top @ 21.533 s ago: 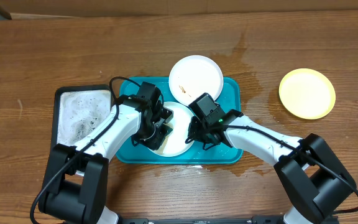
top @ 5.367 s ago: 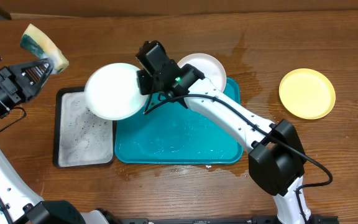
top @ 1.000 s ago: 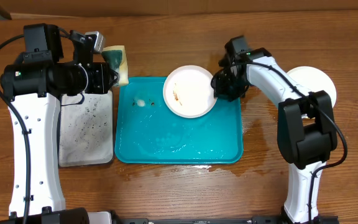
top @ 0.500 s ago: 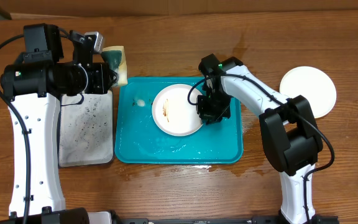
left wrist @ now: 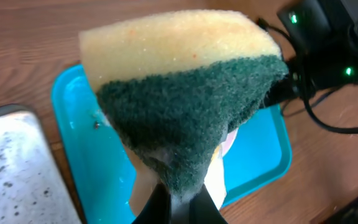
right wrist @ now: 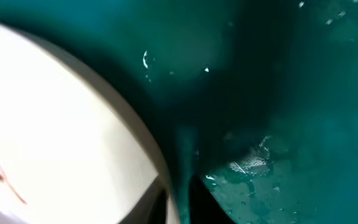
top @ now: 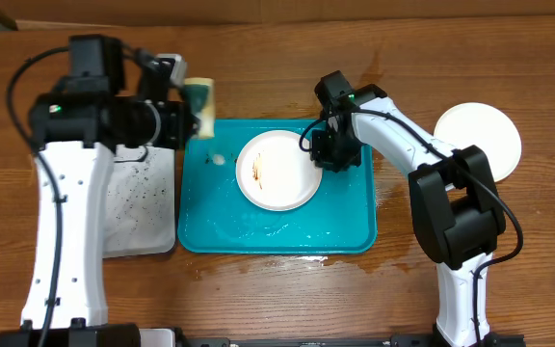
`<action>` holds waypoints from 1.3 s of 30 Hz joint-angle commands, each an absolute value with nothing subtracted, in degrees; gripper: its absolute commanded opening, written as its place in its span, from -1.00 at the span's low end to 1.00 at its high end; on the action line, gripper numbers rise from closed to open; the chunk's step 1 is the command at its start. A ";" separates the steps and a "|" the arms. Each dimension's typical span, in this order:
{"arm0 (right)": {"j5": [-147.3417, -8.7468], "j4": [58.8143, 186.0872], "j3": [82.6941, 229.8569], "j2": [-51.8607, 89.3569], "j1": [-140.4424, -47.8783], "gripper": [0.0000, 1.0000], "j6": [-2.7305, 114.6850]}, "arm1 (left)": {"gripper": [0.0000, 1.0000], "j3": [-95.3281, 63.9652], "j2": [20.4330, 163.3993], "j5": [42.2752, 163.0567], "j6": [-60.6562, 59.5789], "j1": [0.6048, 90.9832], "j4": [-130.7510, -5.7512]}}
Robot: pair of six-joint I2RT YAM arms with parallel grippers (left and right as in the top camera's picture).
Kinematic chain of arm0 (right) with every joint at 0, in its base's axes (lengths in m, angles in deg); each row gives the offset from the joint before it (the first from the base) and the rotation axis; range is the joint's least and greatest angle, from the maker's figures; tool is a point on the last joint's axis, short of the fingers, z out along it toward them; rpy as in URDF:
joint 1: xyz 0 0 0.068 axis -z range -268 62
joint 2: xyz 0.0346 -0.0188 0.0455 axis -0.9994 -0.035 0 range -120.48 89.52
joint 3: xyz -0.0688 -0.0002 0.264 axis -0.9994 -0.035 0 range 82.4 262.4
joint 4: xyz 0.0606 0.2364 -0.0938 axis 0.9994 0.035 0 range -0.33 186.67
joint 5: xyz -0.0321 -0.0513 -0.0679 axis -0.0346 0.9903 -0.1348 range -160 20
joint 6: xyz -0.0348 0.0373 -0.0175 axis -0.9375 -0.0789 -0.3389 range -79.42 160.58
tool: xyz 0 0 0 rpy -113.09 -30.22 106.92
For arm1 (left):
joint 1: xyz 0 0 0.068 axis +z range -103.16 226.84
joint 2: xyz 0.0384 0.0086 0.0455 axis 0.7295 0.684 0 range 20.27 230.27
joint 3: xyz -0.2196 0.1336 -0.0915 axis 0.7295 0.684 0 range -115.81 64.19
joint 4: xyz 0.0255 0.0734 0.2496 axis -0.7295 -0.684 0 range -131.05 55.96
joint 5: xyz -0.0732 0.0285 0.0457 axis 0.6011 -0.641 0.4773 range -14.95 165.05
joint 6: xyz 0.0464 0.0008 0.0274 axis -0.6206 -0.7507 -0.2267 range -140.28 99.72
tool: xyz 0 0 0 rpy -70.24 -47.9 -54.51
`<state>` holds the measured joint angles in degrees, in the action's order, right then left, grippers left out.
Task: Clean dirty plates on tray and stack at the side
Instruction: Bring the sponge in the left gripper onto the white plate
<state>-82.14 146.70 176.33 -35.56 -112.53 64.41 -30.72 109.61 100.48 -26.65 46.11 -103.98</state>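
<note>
A white plate (top: 277,171) with brown smears lies flat in the middle of the teal tray (top: 277,229). My right gripper (top: 325,157) is low at the plate's right edge. In the right wrist view its fingers stand either side of the plate (right wrist: 55,124) rim over the wet tray (right wrist: 291,124), a narrow gap between them at the right gripper (right wrist: 180,190); whether they pinch the rim I cannot tell. My left gripper (top: 186,118) hovers above the tray's far left corner, shut on a yellow and green sponge (top: 200,104). The sponge (left wrist: 179,93) fills the left wrist view above the left gripper (left wrist: 179,202).
A black-rimmed tray (top: 138,207) with soapy white inside lies left of the teal tray. Another white plate (top: 480,140) lies on the wood at the far right. A small foam blob (top: 218,159) sits in the teal tray. Water marks the wood (top: 393,106) behind it.
The right gripper dragged the smeared plate from the tray's far edge to its middle, then shifted slightly away from me. The left arm carried the sponge right, over the tray's corner.
</note>
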 commanded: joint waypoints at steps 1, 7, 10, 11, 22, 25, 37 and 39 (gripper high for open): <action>-81.57 146.29 176.53 -34.72 -112.84 -0.89 64.70 | -0.92 -31.53 113.83 98.38 -27.13 42.09 -103.85; -82.32 146.99 176.53 -34.72 -112.84 -0.92 65.14 | -0.92 -31.53 122.24 98.95 -26.87 37.15 -104.26; -82.27 146.96 176.53 -34.72 -112.84 -0.92 66.40 | -0.92 -31.53 125.81 98.56 -27.02 34.88 -104.28; -82.27 146.94 176.53 -34.72 -112.84 -0.92 66.75 | -0.91 -31.53 126.83 98.32 -27.22 34.26 -104.24; -82.27 147.38 176.53 -34.72 -112.84 -0.92 67.85 | -0.91 -31.53 138.05 97.94 -28.70 30.46 -103.34; -82.27 147.49 176.53 -34.72 -112.84 -0.92 67.85 | -0.92 -31.53 139.84 97.53 -29.07 30.42 -102.03; -82.27 147.60 176.53 -34.72 -112.84 -0.92 67.85 | -0.92 -31.53 145.63 90.34 -29.49 29.87 -99.98; -82.27 147.62 176.53 -34.72 -112.84 -0.92 67.85 | -0.92 -31.51 145.70 88.33 -29.47 29.87 -99.26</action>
